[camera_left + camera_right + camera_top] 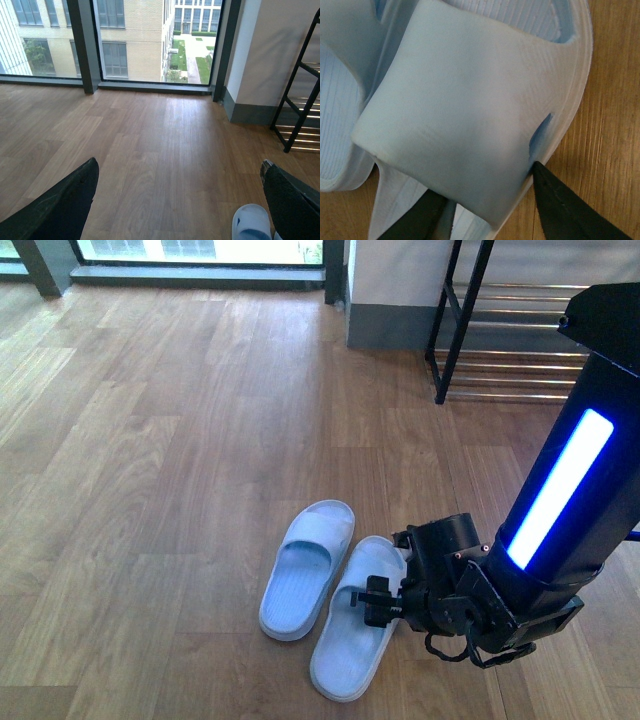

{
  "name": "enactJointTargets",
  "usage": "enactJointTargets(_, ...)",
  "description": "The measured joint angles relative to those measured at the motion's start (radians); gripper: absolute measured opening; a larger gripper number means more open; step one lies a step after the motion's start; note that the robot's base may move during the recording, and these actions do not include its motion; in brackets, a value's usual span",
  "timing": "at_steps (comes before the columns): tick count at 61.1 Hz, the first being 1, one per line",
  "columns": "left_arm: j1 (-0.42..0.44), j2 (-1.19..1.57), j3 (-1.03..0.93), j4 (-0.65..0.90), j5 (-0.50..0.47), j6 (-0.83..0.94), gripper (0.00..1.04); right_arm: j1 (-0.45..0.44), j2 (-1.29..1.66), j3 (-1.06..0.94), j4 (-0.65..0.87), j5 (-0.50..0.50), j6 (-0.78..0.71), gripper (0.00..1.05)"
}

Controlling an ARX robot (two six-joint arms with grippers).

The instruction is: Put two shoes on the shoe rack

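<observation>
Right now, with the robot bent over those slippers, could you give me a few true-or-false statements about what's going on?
1. The left slipper and the right slipper both lie on the floor. True.
2. The right tool is at the left slipper. False: it is at the right slipper, with one finger under its strap.
3. The left tool is shut. False: its fingers stand wide apart, holding nothing.
4. The rack stands by a wall. True.
</observation>
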Motion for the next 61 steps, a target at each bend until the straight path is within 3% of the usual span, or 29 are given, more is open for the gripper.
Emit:
enactJointTargets(16, 0.0, 0.0, 0.0, 0.0, 0.0, 0.0, 0.95, -0.027, -0.028, -0.077, 0.067, 0.039, -0.002, 0.01)
enactJointTargets(39, 0.0, 0.0, 0.0, 0.0, 0.0, 0.0, 0.95, -0.141, -0.32, -0.374, 0.219, 0.117, -0.117, 0.02)
enactJointTargets(61, 0.0, 0.0, 0.0, 0.0, 0.0, 0.0, 0.95, -0.344, -1.093, -0.846, 0.181, 0.132, -0.332, 0.02)
